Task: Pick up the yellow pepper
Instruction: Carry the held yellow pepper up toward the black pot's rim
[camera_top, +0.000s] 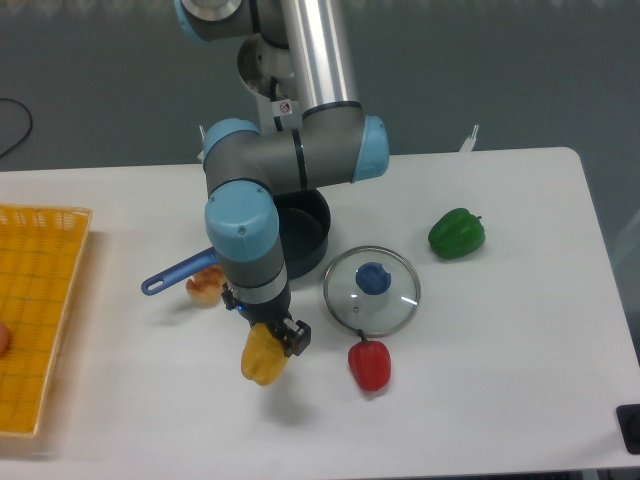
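Pincer (268, 340) clenched on the yellow pepper (262, 359), down near the front-middle of the white worktop (520, 380). Can't tell if lifted clear or touching the surface. Red pepper (369, 365) just to the right, glass lid (371, 289) behind that, green pepper (457, 232) farther right. Yellow basket (40, 310) at far left.
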